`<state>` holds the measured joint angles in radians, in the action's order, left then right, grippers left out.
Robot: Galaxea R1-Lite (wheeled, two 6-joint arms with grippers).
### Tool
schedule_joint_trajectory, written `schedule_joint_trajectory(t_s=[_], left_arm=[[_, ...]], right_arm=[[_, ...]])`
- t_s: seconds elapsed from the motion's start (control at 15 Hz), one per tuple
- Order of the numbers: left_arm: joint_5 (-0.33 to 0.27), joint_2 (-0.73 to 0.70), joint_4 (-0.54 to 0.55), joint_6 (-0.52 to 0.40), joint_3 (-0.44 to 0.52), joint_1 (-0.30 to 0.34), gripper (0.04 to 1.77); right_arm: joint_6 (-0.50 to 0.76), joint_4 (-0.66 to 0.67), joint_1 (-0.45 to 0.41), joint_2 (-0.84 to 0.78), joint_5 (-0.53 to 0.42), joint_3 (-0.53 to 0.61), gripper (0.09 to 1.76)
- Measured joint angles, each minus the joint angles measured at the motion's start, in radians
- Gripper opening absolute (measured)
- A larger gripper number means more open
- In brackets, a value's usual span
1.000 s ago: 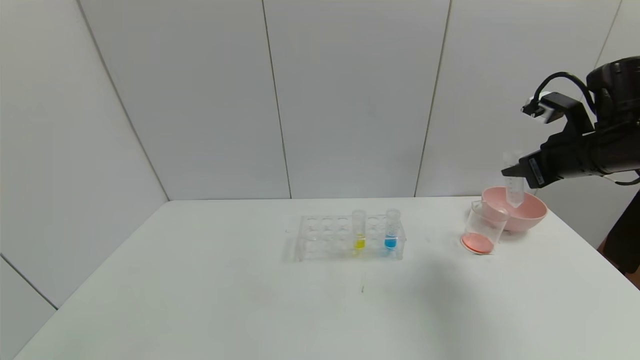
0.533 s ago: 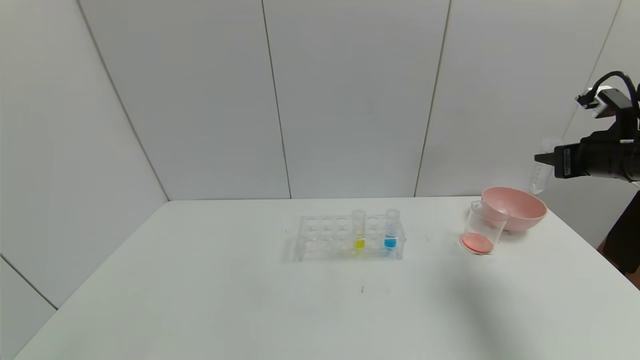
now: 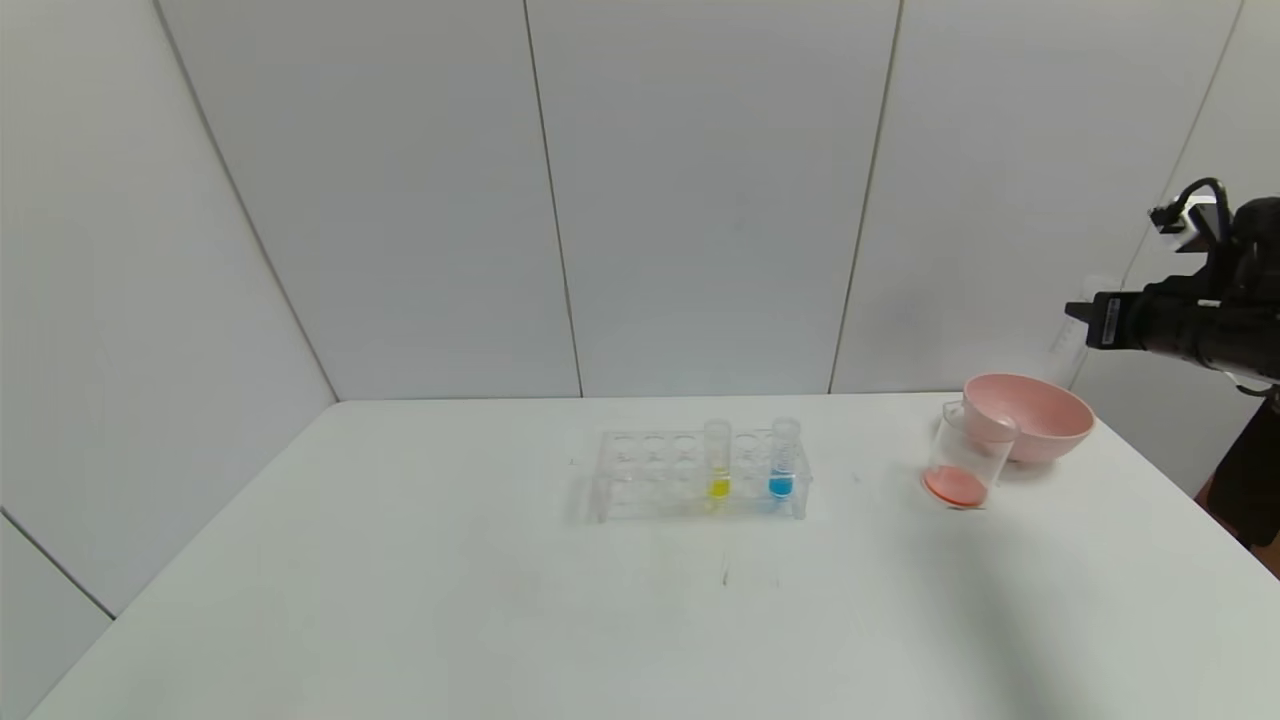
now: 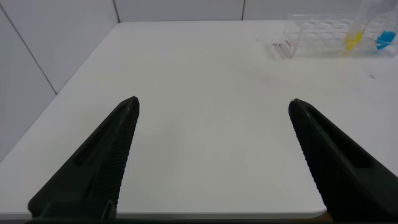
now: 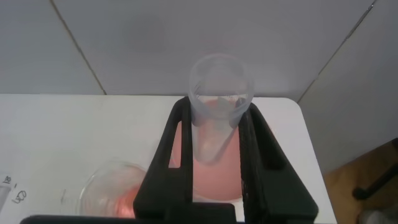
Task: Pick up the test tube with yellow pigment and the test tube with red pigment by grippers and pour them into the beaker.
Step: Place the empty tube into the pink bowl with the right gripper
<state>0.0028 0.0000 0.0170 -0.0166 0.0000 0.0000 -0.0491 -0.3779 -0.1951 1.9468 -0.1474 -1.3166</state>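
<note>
My right gripper [image 5: 214, 134] clamps an emptied tube [image 5: 219, 106] above the pink bowl [image 3: 1040, 412]. Lower gently, release upright. My left gripper [image 4: 211, 155] idles, spread wide.

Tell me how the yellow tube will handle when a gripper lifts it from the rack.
The yellow tube looks light: only its bottom holds liquid. Its smooth clear wall may slip between fingers. It stands upright in the rack, so a straight upward pull probably frees it; laid down, its round body would likely roll.

My white bench [image 3: 400, 600] carries a clear tube rack [image 3: 640, 478], the beaker [image 3: 962, 462] and a pink bowl [image 3: 1040, 420].
</note>
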Motion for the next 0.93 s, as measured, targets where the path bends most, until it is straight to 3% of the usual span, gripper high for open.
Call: schedule_joint_trajectory(t_s=[0.27, 0.93], left_arm=[[0.0, 0.0, 0.0, 0.0, 0.0, 0.0, 1.72], [0.0, 0.0, 0.0, 0.0, 0.0, 0.0, 1.72]], right_arm=[[0.001, -0.158, -0.035, 0.119, 0.001, 0.002, 0.5], [-0.002, -0.186, -0.05, 0.214, -0.001, 0.003, 0.5]])
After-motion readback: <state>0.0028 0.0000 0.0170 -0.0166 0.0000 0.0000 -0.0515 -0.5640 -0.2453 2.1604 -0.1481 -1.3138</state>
